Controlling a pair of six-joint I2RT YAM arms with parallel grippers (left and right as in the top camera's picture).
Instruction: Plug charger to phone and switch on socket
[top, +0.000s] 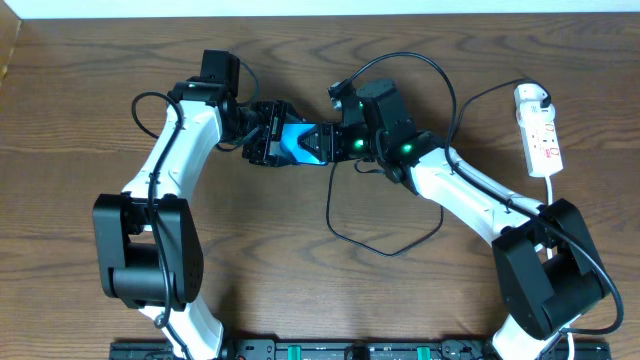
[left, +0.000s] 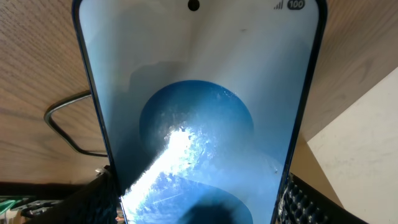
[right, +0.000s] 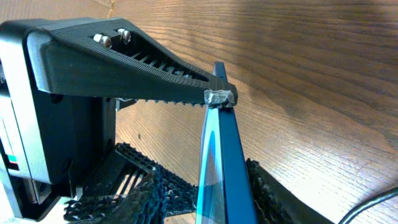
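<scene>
Black-edged phone (top: 297, 138), blue screen lit, hangs between the two hands over the table (top: 300, 300).

Left hand (top: 275, 142) pinches it across its width. Its wrist view shows the screen running up from between the pads (left: 305, 202).

Right hand (top: 325, 143) meets the phone's other end, one finger on either side of the edge-on phone. Fingers (right: 146, 196) lie close against both faces, but I cannot tell whether they press.

Charger (top: 335, 215) loops on the table just behind the right hand, toward the robot's base. It runs off toward the socket (top: 541, 135), well out past that arm's elbow. Connector end not made out; the cable vanishes under the right hand. Neither hand visibly carries it.

Step, by my reading: phone is being steadied or passed, ahead of plugging in. Next move calls for one hand to fix the phone with the port exposed, and the other to find the connector and line it square with the port. Socket switch untouched; that comes last.
</scene>
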